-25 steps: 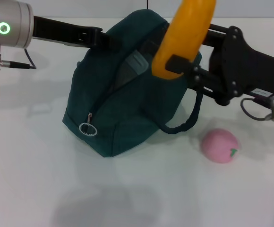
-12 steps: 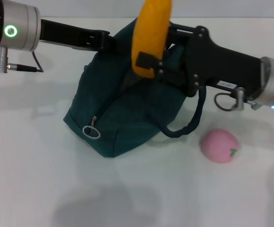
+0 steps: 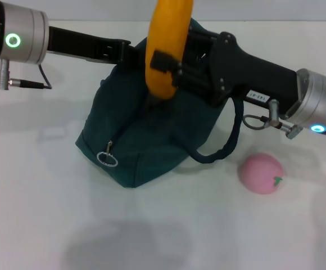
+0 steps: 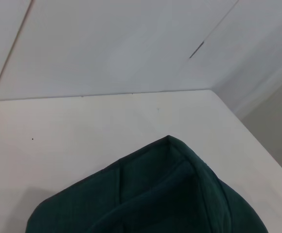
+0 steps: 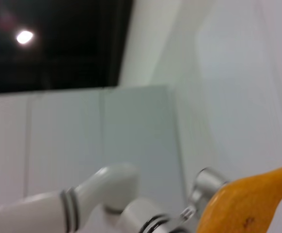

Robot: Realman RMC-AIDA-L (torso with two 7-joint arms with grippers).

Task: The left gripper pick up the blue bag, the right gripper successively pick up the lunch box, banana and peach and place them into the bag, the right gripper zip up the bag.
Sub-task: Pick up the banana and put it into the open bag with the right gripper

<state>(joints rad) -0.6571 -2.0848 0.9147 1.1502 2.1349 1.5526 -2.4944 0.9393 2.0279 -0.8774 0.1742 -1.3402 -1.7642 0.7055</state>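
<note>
- Leftmost, the left gripper point(image 3: 123, 52), black claw on a silver wrist w/ green ring light, reaches to the top rear of the big teal-blue fabric bag point(image 3: 152, 135); fingers hidden behind the fabric, can't tell if clamped.
- Bag sits tilted on the white table point(image 3: 39, 214), zipper w/ metal ring pull point(image 3: 107, 159) facing front, one padded loop handle point(image 3: 222, 149) hanging at its right side.
- Curved yellow-orange banana point(image 3: 166, 48) upright over the bag's top opening, lower tip at the mouth.
- The right gripper point(image 3: 166, 62), black claw, clamped on the banana; small white label on its body, writing too small to read.
- Round pink peach point(image 3: 260, 173) on the table, right of the bag, apart from it.
</note>
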